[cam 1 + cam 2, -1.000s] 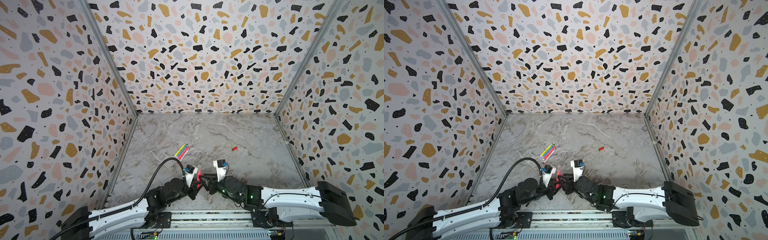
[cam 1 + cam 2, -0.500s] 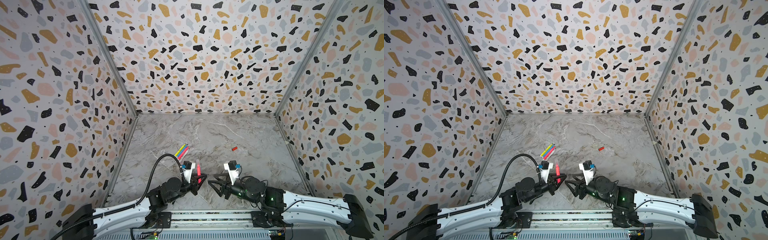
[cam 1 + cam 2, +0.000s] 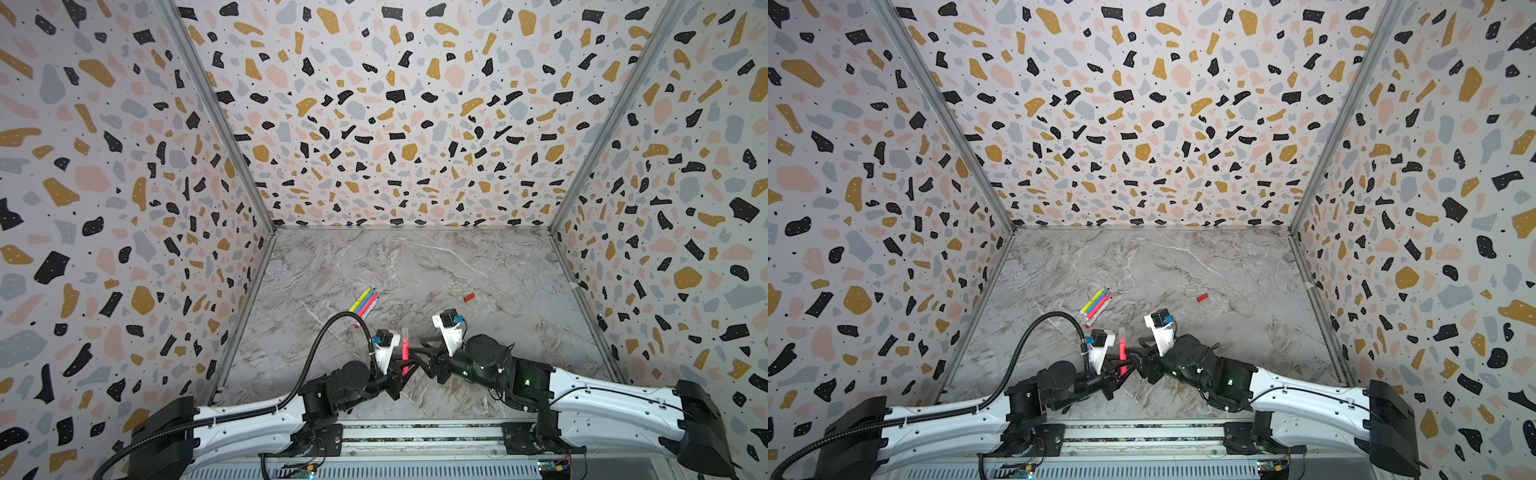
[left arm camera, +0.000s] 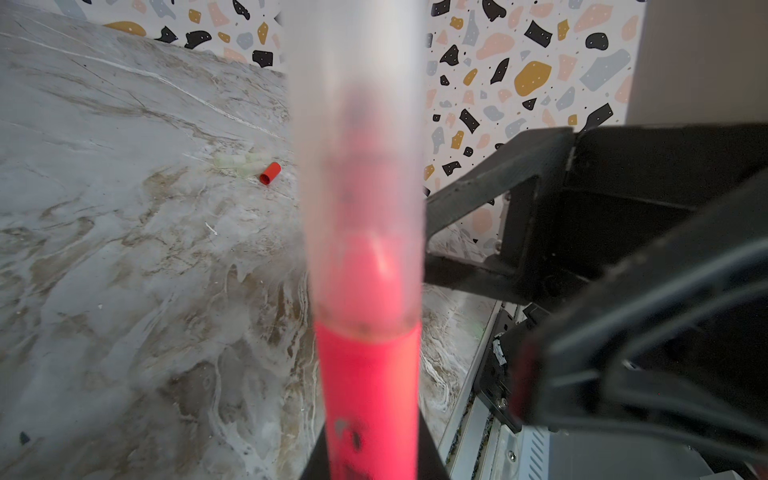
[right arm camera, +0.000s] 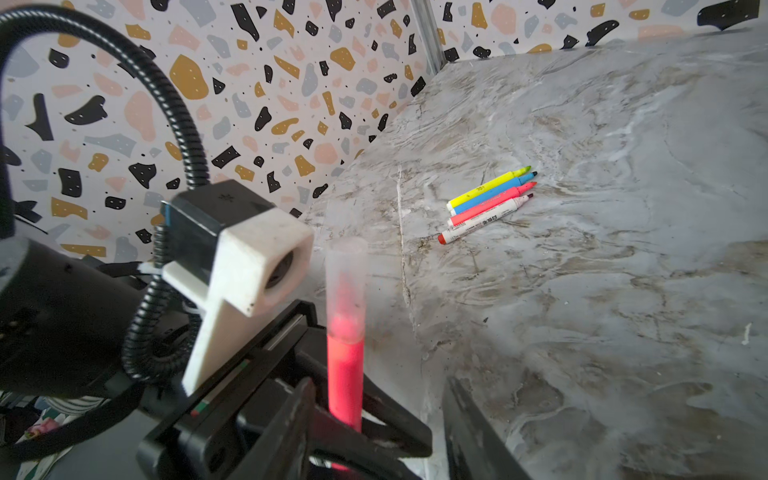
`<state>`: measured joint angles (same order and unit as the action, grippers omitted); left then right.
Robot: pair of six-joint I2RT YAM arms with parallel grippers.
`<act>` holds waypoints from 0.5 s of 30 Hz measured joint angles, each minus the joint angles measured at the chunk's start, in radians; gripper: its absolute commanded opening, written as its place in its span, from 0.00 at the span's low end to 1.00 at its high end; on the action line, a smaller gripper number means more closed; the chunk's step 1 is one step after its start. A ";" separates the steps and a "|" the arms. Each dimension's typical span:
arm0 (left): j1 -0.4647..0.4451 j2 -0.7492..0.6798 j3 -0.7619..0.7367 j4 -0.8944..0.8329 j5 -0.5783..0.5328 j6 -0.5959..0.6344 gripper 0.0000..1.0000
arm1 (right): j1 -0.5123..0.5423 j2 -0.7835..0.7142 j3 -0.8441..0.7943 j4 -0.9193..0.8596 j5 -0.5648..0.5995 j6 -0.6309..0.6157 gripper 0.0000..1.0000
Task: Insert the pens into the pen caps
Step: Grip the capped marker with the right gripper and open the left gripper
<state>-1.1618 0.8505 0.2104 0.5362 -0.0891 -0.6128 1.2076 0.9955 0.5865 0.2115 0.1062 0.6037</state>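
A pinkish-red pen (image 3: 404, 351) (image 3: 1122, 348) stands upright in my left gripper (image 3: 401, 369) (image 4: 370, 457), which is shut on its lower body. A translucent pen cap (image 5: 346, 274) (image 4: 357, 124) sits over the pen's tip. My right gripper (image 3: 417, 356) (image 5: 378, 386) is right beside the pen, open, with its fingers apart on either side and nothing held. A yellow, a blue, a pinkish-red and a white-bodied pen (image 3: 365, 301) (image 3: 1096, 305) (image 5: 490, 199) lie side by side on the table. A red pen cap (image 3: 468, 296) (image 3: 1202, 297) (image 4: 270, 172) lies alone further right.
A few pale translucent caps (image 4: 241, 162) lie next to the red cap. The marble table (image 3: 415, 266) is walled by speckled panels on three sides. The left arm's black cable (image 3: 328, 332) arches over the table near the loose pens.
The right gripper pulled away to the right and opened wider, then came back to the pen with its jaws narrower. The left gripper kept the pen and now holds it upright.
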 measured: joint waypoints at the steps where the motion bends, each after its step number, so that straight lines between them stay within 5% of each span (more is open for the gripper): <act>1: -0.001 0.000 0.000 0.003 0.000 0.000 0.00 | -0.002 0.011 0.000 0.003 -0.010 0.000 0.49; 8: -0.011 0.023 0.000 0.016 -0.003 0.003 0.00 | -0.003 0.084 0.008 0.036 -0.069 0.000 0.46; 15: -0.022 0.031 0.000 0.016 -0.010 0.008 0.00 | -0.010 0.122 0.021 0.074 -0.112 0.000 0.18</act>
<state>-1.1835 0.8810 0.2104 0.5518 -0.0990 -0.6048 1.1976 1.1175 0.6075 0.2855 -0.0055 0.6041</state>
